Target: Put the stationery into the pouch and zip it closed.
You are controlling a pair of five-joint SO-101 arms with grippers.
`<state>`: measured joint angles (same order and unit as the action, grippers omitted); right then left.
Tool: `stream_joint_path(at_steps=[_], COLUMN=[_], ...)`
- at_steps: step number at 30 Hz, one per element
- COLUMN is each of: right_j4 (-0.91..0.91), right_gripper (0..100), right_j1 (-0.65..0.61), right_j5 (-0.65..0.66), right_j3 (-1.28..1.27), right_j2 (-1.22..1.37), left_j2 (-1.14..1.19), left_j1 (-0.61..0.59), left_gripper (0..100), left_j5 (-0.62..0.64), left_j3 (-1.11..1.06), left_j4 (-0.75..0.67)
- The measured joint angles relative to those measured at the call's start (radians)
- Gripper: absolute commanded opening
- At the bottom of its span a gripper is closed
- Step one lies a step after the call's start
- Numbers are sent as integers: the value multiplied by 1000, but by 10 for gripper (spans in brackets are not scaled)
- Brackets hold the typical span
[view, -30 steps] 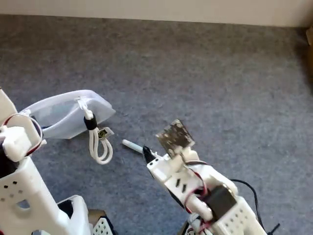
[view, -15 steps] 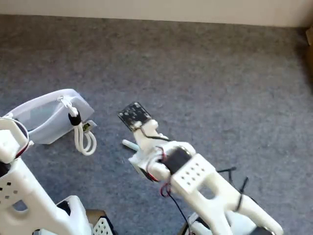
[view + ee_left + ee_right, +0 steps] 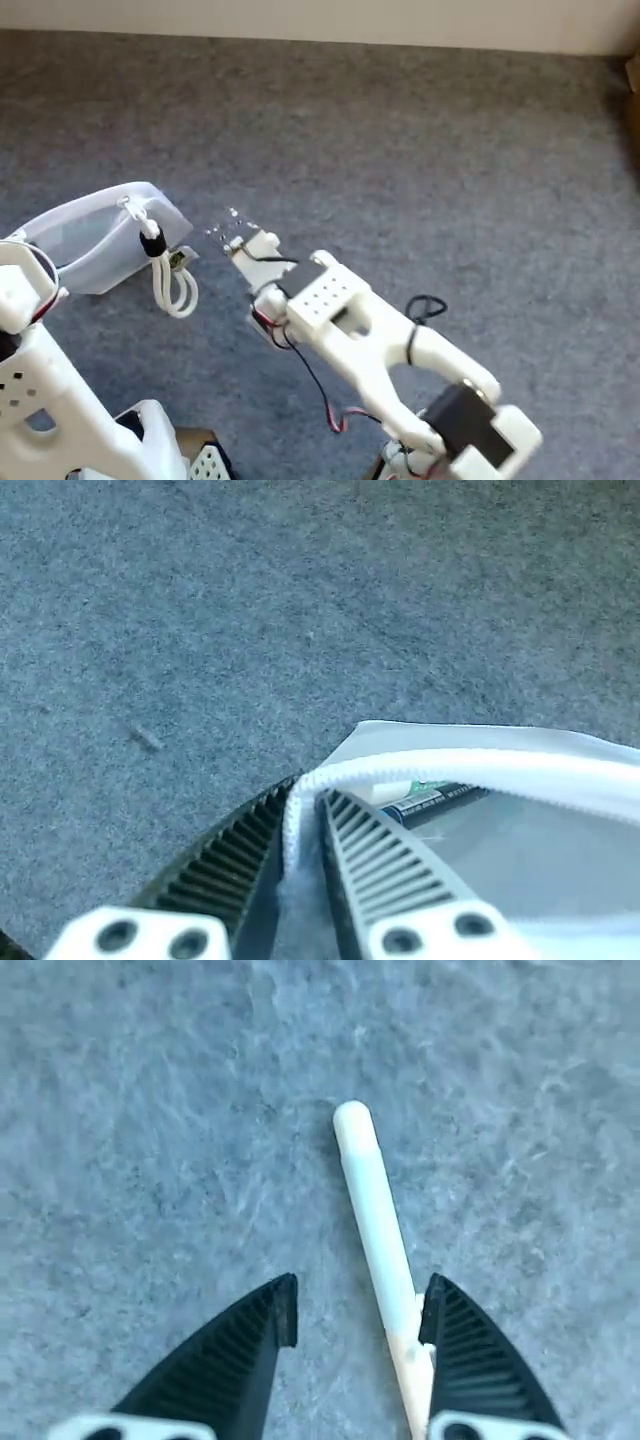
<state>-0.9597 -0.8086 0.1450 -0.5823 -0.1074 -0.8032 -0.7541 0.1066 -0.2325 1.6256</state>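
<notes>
my right gripper (image 3: 360, 1295) stands part open astride the white pen (image 3: 375, 1220) on the carpet (image 3: 120, 1110), one finger against it. my left gripper (image 3: 308, 798) pinches the pouch (image 3: 500, 770) rim. overhead, the pouch lies at nine o'clock from the right gripper. the left wrist view shows a dark pen (image 3: 425, 798) inside.

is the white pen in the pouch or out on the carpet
Out. The white pen lies on the grey carpet between the open fingers of the right gripper, not inside the pouch.
</notes>
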Motion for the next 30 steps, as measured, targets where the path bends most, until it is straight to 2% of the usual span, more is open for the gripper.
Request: stream_joint_path(at_steps=[10,18,24,30], right_j4=[0,0,0,0], right_gripper=[194,194,193,89], right_j1=[0,-2,-2,14], right_j5=[0,80,91,91], right_j3=[147,161,161,163], right_j2=[242,272,272,272], left_j2=[-15,-15,-15,-15], left_j1=[0,0,0,0], left_gripper=[11,11,11,11], left_j5=[-2,-2,-2,-2], left_j3=[-55,-55,-55,-58], left_j4=[-55,-55,-55,-55])
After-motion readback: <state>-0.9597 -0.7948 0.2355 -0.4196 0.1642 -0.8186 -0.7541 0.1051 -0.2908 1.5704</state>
